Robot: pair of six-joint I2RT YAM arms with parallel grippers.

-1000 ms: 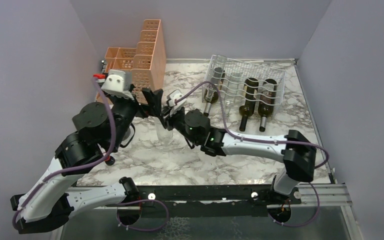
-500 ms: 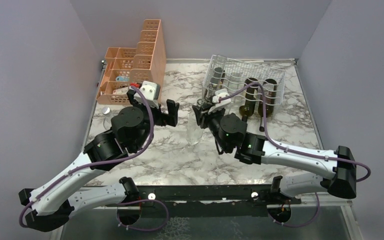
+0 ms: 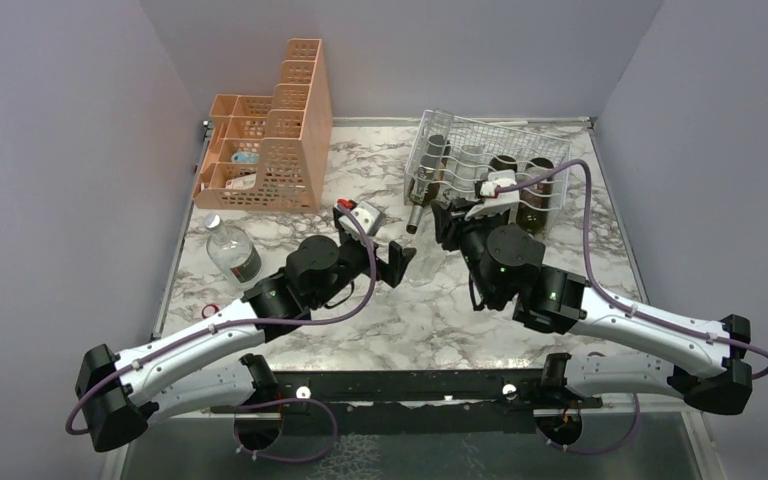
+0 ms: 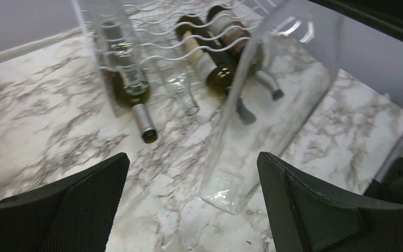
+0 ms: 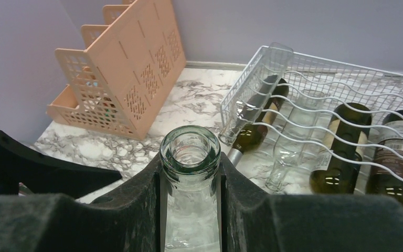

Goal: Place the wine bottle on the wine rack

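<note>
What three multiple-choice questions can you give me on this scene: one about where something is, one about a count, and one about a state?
1. Where does the peach organizer stand?
A) far-left corner of the table
B) near-right corner
C) between the arm bases

2. How many dark bottles lie in the wine rack?
A) one
B) three
C) five

3. What is the right hand doing?
A) open above the marble
B) shut on nothing
C) shut on the neck of the clear bottle

Answers:
1. A: the top view shows it against the back wall on the left.
2. B: three dark green bottles lie there, one at the rack's left end and two at its right end.
3. C: its fingers press on both sides of the neck.
</note>
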